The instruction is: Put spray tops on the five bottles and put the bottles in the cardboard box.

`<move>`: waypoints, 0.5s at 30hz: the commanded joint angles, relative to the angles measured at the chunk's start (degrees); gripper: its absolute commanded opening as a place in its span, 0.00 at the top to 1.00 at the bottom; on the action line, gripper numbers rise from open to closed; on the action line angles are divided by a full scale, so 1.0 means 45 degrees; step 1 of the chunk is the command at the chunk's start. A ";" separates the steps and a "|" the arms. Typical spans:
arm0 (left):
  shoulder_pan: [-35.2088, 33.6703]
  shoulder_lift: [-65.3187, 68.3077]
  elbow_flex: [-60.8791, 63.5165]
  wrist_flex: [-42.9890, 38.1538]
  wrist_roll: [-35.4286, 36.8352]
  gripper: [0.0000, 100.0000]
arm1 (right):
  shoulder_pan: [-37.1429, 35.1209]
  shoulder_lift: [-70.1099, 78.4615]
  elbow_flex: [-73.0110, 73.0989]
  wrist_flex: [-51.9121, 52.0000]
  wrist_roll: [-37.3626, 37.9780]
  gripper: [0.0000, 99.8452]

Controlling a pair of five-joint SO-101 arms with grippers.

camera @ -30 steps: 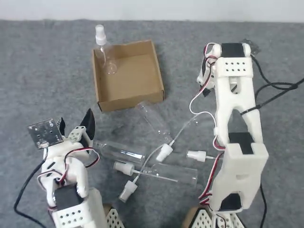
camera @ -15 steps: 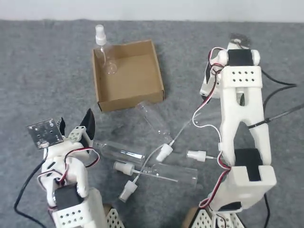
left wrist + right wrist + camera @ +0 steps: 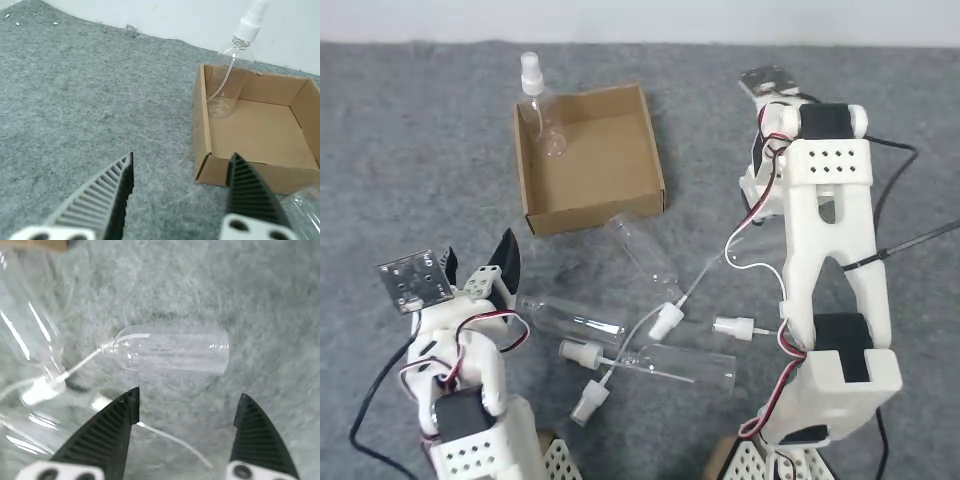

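Hovering over clear bottle (image 3: pixel 172 347): right gripper (image 3: pixel 190 395), jaws spread wide, nothing held. Bottle lies on its side on grey carpet (image 3: pixel 260 295), thin tube (image 3: pixel 80 365) at its mouth. Left gripper (image 3: pixel 182 160) likewise spread and empty, facing cardboard box (image 3: pixel 202 130). Capped bottle (image 3: pixel 542 110) leans in box's far-left corner. Other bottles (image 3: pixel 570 318) and loose spray tops (image 3: pixel 735 326) lie on carpet between arms.

Sprayer-topped bottle (image 3: pixel 543 115) standing in cardboard box (image 3: pixel 596 212), other bottles (image 3: pixel 645 251) lying outside
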 commanded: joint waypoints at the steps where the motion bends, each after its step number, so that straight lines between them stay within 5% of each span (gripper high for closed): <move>1: 0.0000 -0.0254 0.0029 -0.0156 -0.0117 0.72 | -0.0107 -0.0987 -0.0098 0.0537 0.1915 0.75; 15: 0.0039 -0.0254 0.0088 -0.0176 -0.0117 0.72 | -0.1358 -0.3389 0.3653 0.0459 0.6662 0.74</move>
